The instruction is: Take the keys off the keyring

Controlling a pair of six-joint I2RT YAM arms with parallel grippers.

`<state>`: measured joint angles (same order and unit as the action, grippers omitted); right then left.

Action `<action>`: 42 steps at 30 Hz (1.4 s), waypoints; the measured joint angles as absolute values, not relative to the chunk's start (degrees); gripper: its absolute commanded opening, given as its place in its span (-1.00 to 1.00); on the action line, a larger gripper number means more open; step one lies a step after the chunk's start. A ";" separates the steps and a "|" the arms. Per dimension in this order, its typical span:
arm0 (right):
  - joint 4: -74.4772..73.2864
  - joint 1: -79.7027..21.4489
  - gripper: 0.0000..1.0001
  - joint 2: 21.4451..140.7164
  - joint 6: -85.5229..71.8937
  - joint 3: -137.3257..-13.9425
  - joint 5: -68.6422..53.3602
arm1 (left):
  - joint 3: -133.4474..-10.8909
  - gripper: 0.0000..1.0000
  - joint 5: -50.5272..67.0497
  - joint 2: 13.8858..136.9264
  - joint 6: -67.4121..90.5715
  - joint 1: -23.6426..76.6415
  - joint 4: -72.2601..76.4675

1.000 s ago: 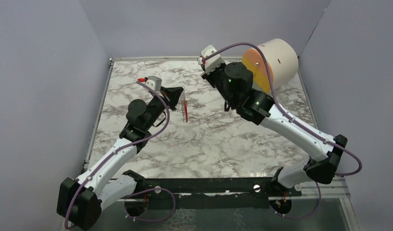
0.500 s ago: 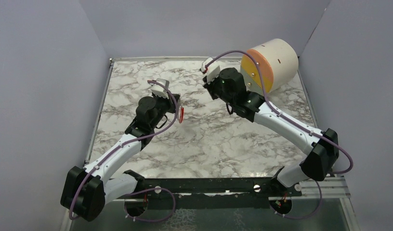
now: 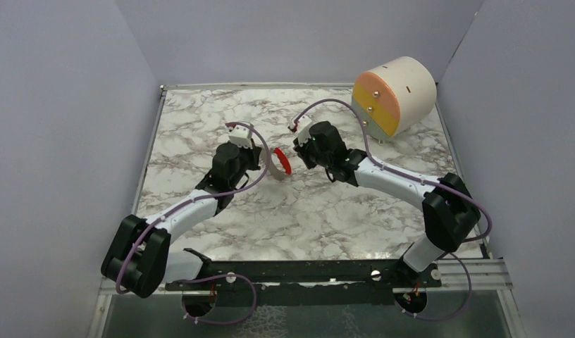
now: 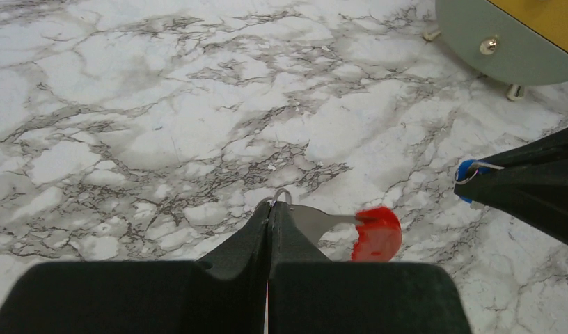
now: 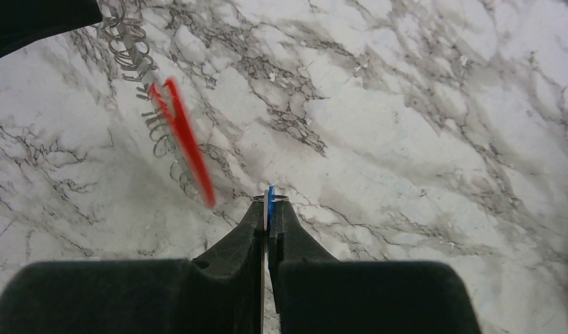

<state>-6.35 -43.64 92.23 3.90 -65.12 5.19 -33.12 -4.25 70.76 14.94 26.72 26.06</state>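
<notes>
Pincers shut: left (image 4: pixel 269 210) holds keyring (image 4: pixel 308 219), right (image 5: pixel 268 211) blue key (image 5: pixel 270 195).

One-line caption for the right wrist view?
Right gripper pinches blue-headed key; red keyring hangs from left gripper, upper left.

Little room lies between the left gripper (image 3: pixel 262 156) and the right gripper (image 3: pixel 297 151). The keyring (image 3: pixel 282 160), pinched in the left's fingers, fills most of that gap and stops just short of the blue-headed key (image 5: pixel 270 197) nipped in the right's. Behind the right gripper and to its right stands the round drawer unit (image 3: pixel 404 88). Ahead-left of the left gripper the table (image 3: pixel 193 120) lies bare — open up to the walls (image 3: pixel 73 105).
</notes>
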 measured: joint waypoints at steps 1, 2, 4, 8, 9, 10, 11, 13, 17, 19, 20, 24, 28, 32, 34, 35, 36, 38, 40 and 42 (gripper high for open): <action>-5.69 -43.38 -0.99 92.82 3.60 -64.31 4.80 | -33.12 -1.00 -4.43 71.92 14.96 26.72 26.72; -5.30 -43.22 -0.99 93.34 3.25 -63.70 4.49 | -33.10 -1.00 -4.45 73.32 14.96 26.72 27.07; -4.51 -42.76 -0.99 94.72 2.96 -63.07 3.40 | -33.10 -1.00 -4.45 76.58 15.09 26.68 27.62; -2.24 -41.15 -0.99 97.71 2.59 -63.09 1.91 | -33.32 -1.00 -4.32 83.83 15.27 25.93 28.27; -1.69 -40.58 -0.99 98.45 2.57 -63.09 1.61 | -33.45 -1.00 -4.21 84.97 15.33 25.76 28.49; -1.23 -39.90 -0.99 99.20 2.57 -63.16 1.23 | -33.45 -1.00 -4.21 84.97 15.33 25.76 28.49; -0.84 -39.27 -0.99 99.92 2.55 -63.24 0.86 | -34.13 -1.00 -4.05 87.88 15.46 24.93 28.86; 0.01 -38.00 -0.98 101.49 2.55 -63.70 0.30 | -35.27 -1.00 -3.60 90.41 15.73 23.97 29.82; 1.41 -35.83 -0.98 104.84 2.52 -64.82 -0.82 | -37.28 -1.00 -2.46 93.62 16.01 22.41 31.92; 1.87 -35.16 -0.99 106.15 2.35 -65.17 -1.08 | -38.33 -1.00 -1.61 94.76 16.14 21.58 32.75; 2.04 -34.87 -0.99 106.80 2.22 -65.32 -1.19 | -38.92 -1.00 -1.02 95.35 16.19 21.15 33.08; 2.87 -33.74 -0.88 109.62 1.91 -66.39 -1.56 | -40.23 -1.00 1.15 97.36 16.23 19.57 34.30; 3.25 -33.26 -0.63 112.90 1.76 -68.69 -1.67 | -41.63 -1.00 4.08 100.75 16.53 18.57 34.68; 3.31 -33.15 -0.43 114.39 1.74 -70.26 -1.65 | -42.81 -0.94 6.68 103.66 17.39 18.26 34.68; 3.57 -33.15 -0.35 114.39 1.76 -70.48 -1.65 | -43.27 -0.93 7.84 104.05 17.76 18.09 34.70; 3.70 -33.15 -0.32 114.39 1.78 -70.67 -1.65 | -43.42 -0.93 8.36 104.05 17.96 18.06 34.70; 3.81 -33.15 -0.29 114.39 1.78 -70.76 -1.65 | -43.55 -0.92 8.71 104.05 18.13 18.06 34.79; 4.12 -33.15 -0.25 114.39 1.78 -70.96 -1.65 | -43.62 -0.92 9.26 104.05 18.48 18.06 34.89; 4.32 -33.10 -0.24 114.39 1.87 -70.98 -1.63 | -43.62 -0.91 9.45 104.05 18.63 18.06 34.89; 4.32 -32.95 -0.24 114.37 1.89 -70.98 -1.63 | -43.55 -0.90 9.45 103.81 18.74 18.06 34.87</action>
<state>4.32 -32.95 114.37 1.89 -70.98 -1.63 -43.55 9.45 103.81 18.74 18.06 34.87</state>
